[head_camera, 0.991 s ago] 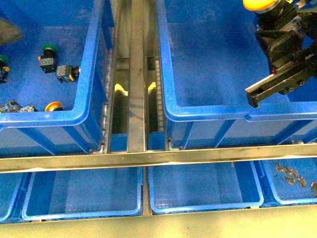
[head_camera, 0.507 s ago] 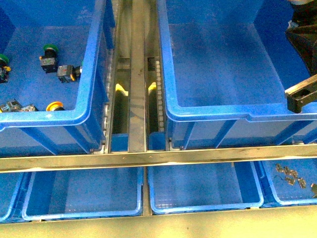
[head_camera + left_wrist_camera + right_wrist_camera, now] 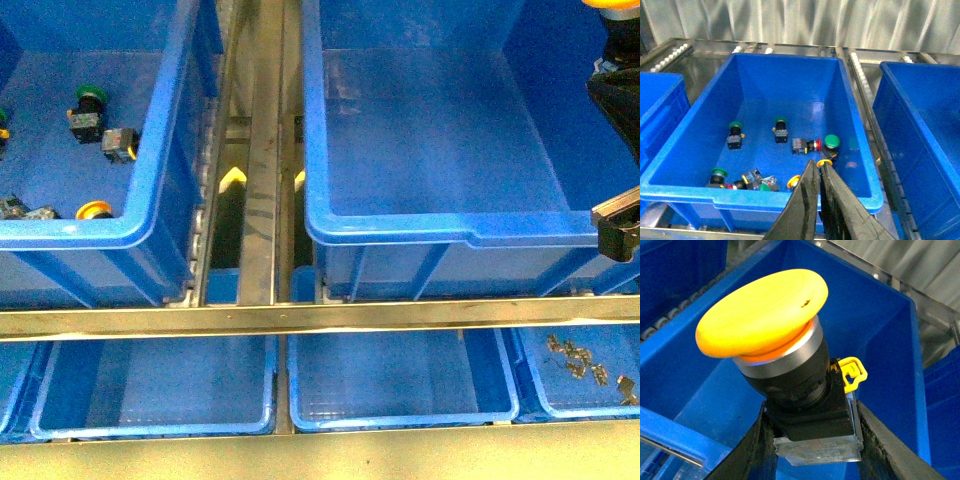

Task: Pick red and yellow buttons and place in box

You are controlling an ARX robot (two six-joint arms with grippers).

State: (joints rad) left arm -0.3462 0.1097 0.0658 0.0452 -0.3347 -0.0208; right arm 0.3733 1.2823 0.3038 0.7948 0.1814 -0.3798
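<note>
Target box (image 3: 440,225): I see the big deep blue crate on the right in the front view; the inside that shows is bare blue.
Source crate (image 3: 790,95): second deep blue crate, to the left, holding the loose pushbuttons.
Trays (image 3: 400,385): shallow blue trays in the near row; small metal clips (image 3: 585,360) in the rightmost one.
Right gripper (image 3: 812,432): fingers pinching the black switch body of the yellow button (image 3: 765,312), cap up, over the target box. In the front view I only catch it at the right edge.
Left gripper (image 3: 819,167): fingers pressed together, nothing between them, above the near wall of the source crate.
Red button (image 3: 812,145): lying on its side on the source crate floor, beside a green-capped button (image 3: 832,141).
</note>
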